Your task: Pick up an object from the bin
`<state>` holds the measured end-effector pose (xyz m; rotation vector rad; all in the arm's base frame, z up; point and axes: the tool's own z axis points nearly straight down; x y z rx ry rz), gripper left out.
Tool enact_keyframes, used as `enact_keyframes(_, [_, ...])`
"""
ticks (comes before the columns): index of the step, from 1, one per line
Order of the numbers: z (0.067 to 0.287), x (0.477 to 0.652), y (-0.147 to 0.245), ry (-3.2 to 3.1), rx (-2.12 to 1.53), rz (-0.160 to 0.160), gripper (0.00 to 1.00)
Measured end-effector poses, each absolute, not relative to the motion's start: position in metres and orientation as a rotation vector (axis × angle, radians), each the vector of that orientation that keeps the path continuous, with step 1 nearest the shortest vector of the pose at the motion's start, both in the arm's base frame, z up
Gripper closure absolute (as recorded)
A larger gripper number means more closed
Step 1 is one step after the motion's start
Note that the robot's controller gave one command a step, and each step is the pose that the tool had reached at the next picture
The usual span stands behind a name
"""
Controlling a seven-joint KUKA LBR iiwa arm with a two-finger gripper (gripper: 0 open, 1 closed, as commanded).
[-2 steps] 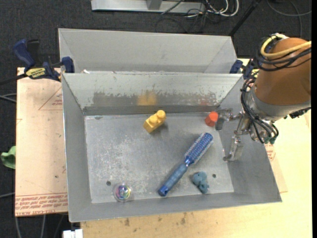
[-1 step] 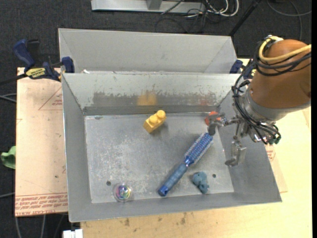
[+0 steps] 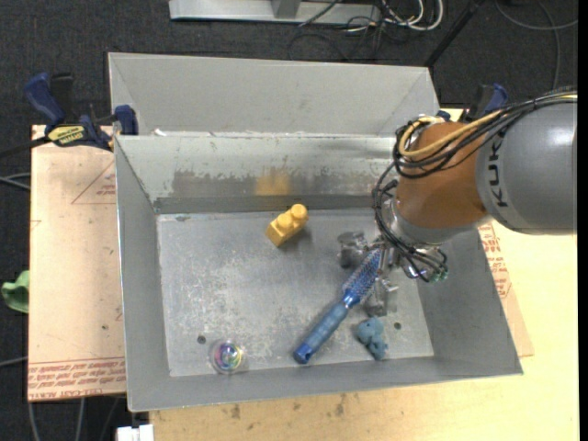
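Camera view: the tool (image 3: 369, 272) hangs right of centre in the bin (image 3: 220, 283). It looks open, with a finger on either side of the upper-right end of a blue brush (image 3: 322, 333). The brush's long axis runs diagonally down-left from the tool, which sits crosswise to it, so closing should grip it.

The only lettering I can read stands on my own rounded grey metal arm link (image 3: 542, 168). Black capitals run sideways along it, just beside the orange wrist cover (image 3: 441, 177), and of these I can make out "KU". The rest of the word I cannot tell.
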<state>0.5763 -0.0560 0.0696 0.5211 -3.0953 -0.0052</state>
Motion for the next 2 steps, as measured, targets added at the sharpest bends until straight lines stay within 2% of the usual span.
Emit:
enact_keyframes(1, [0.074, 0.577, -0.056, -3.099, 0.523, -0.002, 1.00])
enact_keyframes(2, [0.253, 0.543, -0.099, -3.104, 0.542, 0.006, 1.00])
